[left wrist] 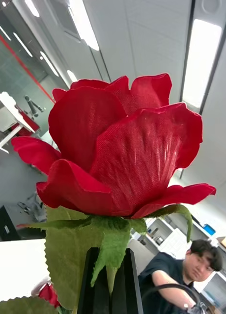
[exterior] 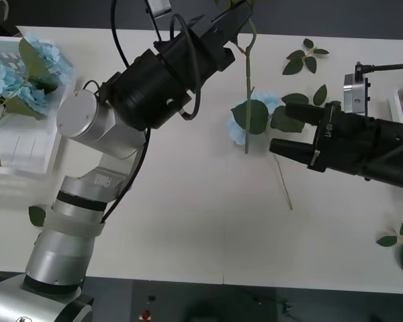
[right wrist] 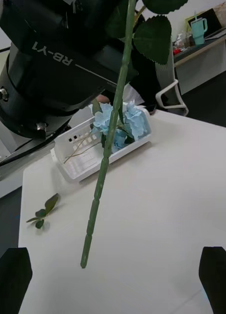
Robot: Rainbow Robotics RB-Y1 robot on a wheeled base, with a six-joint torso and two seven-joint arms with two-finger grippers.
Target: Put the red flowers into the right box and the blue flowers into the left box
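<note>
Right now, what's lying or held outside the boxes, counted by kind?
Red flowers: 1, held up in the left gripper
Blue flowers: 1, on the table
Leaf sprigs: 4, at the far side, by the right gripper, the near right and the near left
Total: 6

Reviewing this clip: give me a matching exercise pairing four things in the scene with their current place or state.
1. red rose
2. blue flowers
3. right gripper
4. lone blue flower

A. open above the table
B. lying in the left box
C. clamped by the left gripper
D. lying on the table

Pairs: 1-C, 2-B, 3-A, 4-D
</note>
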